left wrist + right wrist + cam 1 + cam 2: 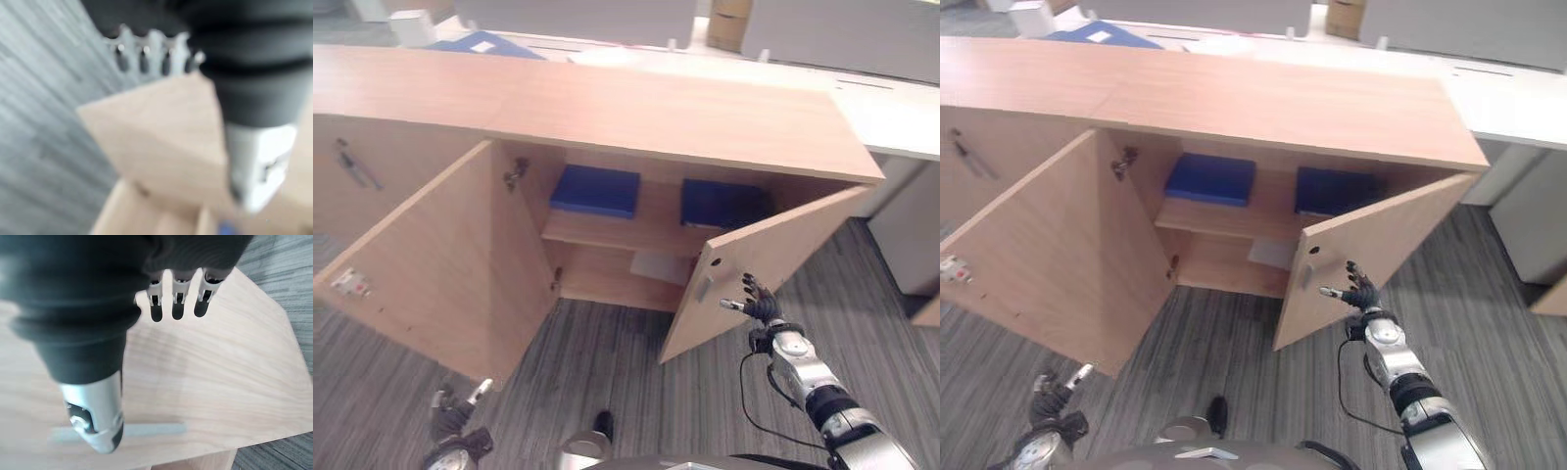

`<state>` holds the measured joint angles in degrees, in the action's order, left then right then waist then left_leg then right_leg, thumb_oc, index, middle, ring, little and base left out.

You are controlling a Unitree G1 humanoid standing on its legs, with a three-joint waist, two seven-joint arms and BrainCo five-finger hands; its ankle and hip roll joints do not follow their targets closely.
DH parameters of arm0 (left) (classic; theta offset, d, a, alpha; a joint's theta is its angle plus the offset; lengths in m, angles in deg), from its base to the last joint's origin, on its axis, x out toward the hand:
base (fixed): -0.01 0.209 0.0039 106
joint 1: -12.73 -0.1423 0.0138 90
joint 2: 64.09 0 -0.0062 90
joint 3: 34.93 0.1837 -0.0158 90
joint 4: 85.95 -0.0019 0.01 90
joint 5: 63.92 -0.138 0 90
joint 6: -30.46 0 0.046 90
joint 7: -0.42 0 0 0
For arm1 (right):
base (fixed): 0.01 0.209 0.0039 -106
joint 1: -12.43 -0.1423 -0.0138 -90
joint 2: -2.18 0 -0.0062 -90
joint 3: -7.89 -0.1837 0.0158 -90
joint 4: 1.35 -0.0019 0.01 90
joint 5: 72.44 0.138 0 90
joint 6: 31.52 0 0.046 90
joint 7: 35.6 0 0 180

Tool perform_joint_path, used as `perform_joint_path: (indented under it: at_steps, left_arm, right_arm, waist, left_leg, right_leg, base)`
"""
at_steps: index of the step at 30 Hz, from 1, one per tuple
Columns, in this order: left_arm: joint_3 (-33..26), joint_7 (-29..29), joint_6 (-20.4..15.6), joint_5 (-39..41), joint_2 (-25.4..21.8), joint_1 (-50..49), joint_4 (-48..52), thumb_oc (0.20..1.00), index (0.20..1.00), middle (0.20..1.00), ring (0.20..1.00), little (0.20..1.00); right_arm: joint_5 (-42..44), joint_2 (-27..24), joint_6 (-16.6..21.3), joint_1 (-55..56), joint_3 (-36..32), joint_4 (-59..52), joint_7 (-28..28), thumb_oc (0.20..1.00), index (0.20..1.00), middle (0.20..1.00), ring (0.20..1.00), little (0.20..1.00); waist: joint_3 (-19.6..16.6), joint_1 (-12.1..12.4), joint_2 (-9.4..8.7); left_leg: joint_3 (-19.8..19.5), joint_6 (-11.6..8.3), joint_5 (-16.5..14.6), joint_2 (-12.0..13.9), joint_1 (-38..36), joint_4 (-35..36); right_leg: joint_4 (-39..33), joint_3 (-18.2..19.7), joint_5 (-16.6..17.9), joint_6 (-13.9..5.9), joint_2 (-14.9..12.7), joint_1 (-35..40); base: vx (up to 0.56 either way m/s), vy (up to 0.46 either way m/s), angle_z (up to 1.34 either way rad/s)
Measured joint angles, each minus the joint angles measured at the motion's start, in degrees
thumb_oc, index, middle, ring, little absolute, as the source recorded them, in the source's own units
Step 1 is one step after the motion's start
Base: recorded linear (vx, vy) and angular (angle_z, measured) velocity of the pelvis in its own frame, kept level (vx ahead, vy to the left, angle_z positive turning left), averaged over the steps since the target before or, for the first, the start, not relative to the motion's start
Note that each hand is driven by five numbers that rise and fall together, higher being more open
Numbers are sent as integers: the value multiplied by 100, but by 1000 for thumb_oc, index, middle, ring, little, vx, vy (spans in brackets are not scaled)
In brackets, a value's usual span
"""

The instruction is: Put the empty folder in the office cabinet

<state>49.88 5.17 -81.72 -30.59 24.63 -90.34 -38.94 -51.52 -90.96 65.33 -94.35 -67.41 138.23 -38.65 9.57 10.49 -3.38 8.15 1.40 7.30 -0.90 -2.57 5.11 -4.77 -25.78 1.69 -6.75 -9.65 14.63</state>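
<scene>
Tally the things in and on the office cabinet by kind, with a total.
Blue folders on the shelf: 2
Blue folder on the desk behind: 1
Open cabinet doors: 2
White sheet on the lower level: 1
Total: 6

Right hand point(761, 305) raised, fingers point(177, 303) straight — left hand point(453, 416) low, fingers relaxed

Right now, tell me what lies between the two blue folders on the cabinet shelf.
Bare wooden shelf separates the left blue folder from the right blue folder; both eye views show it.
</scene>
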Motion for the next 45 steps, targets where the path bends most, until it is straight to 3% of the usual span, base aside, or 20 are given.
perform_joint_path:
  at_steps: [3, 7, 11, 14, 18, 23, 28, 33, 34, 37, 40, 45]
  left_arm:
    - [-378, 510, -367, -15, -12, 8, 45, 1000, 1000, 1000, 1000, 1000]
    - [-854, 844, -566, -316, -96, 60, 88, 1000, 1000, 1000, 1000, 1000]
    - [-1001, 1127, -570, -465, -524, 194, 116, 1000, 1000, 1000, 1000, 1000]
    - [-1185, 1257, -570, -497, -829, 446, 267, 1000, 1000, 1000, 1000, 1000]
    - [-1499, 1454, -562, -506, -1603, 914, 327, 1000, 1000, 1000, 1000, 1000]
    - [-1649, 1432, -478, -390, -2515, 1434, 259, 1000, 1000, 1000, 1000, 1000]
    - [-1799, 1046, -84, -205, -2970, 1612, 208, 1000, 1000, 1000, 1000, 1000]
    - [-1365, -106, 583, 137, -2850, 1536, -240, 1000, 1000, 1000, 1000, 1000]
    - [-1365, -106, 583, 137, -2850, 1536, -240, 1000, 1000, 1000, 1000, 1000]
    - [-809, -634, 673, 277, -2241, 1332, -250, 1000, 1000, 1000, 1000, 1000]
    - [-424, -714, 662, 300, -1574, 1066, 51, 1000, 1000, 1000, 1000, 1000]
    - [287, -1040, 607, 164, -1139, 1150, 397, 1000, 1000, 1000, 1000, 1000]
  right_arm:
    - [2, 45, -130, 173, -116, 211, 120, 1000, 1000, 1000, 1000, 1000]
    - [-4, 148, -240, 772, -184, 160, 155, 1000, 1000, 1000, 1000, 1000]
    - [-20, 131, -337, 1531, -396, -233, 220, 1000, 1000, 1000, 1000, 1000]
    - [-186, 120, -349, 1873, -460, -293, 236, 1000, 1000, 1000, 1000, 1000]
    - [-187, 100, -304, 1949, -640, -259, 166, 1000, 1000, 1000, 1000, 1000]
    - [-168, -82, -102, 1827, -648, -268, 69, 1000, 1000, 1000, 1000, 1000]
    - [-158, -220, 44, 1660, -817, -232, -62, 1000, 1000, 1000, 1000, 1000]
    - [54, -253, 175, 1421, -822, -433, -232, 1000, 1000, 1000, 1000, 1000]
    - [54, -253, 175, 1421, -822, -433, -232, 1000, 1000, 1000, 1000, 1000]
    - [44, -225, 209, 1437, -820, -451, -256, 1000, 1000, 1000, 1000, 1000]
    - [-8, -96, 204, 1542, -810, -674, -280, 1000, 1000, 1000, 1000, 1000]
    - [-7, 18, 204, 1558, -634, -963, -431, 1000, 1000, 1000, 1000, 1000]
  waist:
    - [64, 16, -24]
    - [270, 14, -187]
    - [426, -94, -341]
    - [722, -301, -355]
    - [1079, -528, -398]
    - [1525, -551, -543]
    - [1740, -534, -698]
    - [1737, -525, -759]
    - [1737, -525, -759]
    - [1738, -541, -754]
    - [1738, -579, -744]
    - [1694, -767, -700]
  left_leg:
    - [-78, 28, 35, -70, 8, 0]
    - [-47, 62, 6, -74, 26, 1]
    - [128, 64, 10, -25, 210, -17]
    - [154, 93, 36, -7, 259, 0]
    - [213, 142, 154, 78, 598, -1]
    - [370, 113, 177, 264, 895, -25]
    - [417, 39, 230, 400, 1015, -55]
    - [652, -45, 292, 474, 969, -58]
    - [652, -45, 292, 474, 969, -58]
    - [767, -44, 291, 468, 873, -54]
    - [875, -43, 289, 467, 712, -49]
    - [885, -46, 288, 489, 712, -57]
  right_leg:
    - [0, -12, 3, -3, -58, 7]
    - [0, -25, -27, -17, -68, 38]
    - [32, -2, -88, -41, -101, -201]
    - [314, 43, -63, -101, -118, -359]
    - [538, 196, -33, -122, -102, -859]
    - [740, 446, 9, -123, 1, -1320]
    - [555, 644, 115, -113, 162, -1374]
    - [382, 780, 201, -76, 227, -1332]
    - [382, 780, 201, -76, 227, -1332]
    - [381, 871, 231, -87, 185, -1296]
    - [380, 1005, 222, -83, 134, -1237]
    - [256, 1083, 108, -104, 160, -1247]
  base:
    - [45, 73, 15]
    - [31, 158, 2]
    - [-41, 125, -2]
    - [-150, 75, -5]
    - [-181, 68, -12]
    - [-89, 44, -10]
    - [-73, 3, -2]
    - [-40, 43, -12]
    - [-22, 30, -16]
    - [8, 30, -16]
    - [30, -11, -18]
    - [89, -33, -10]
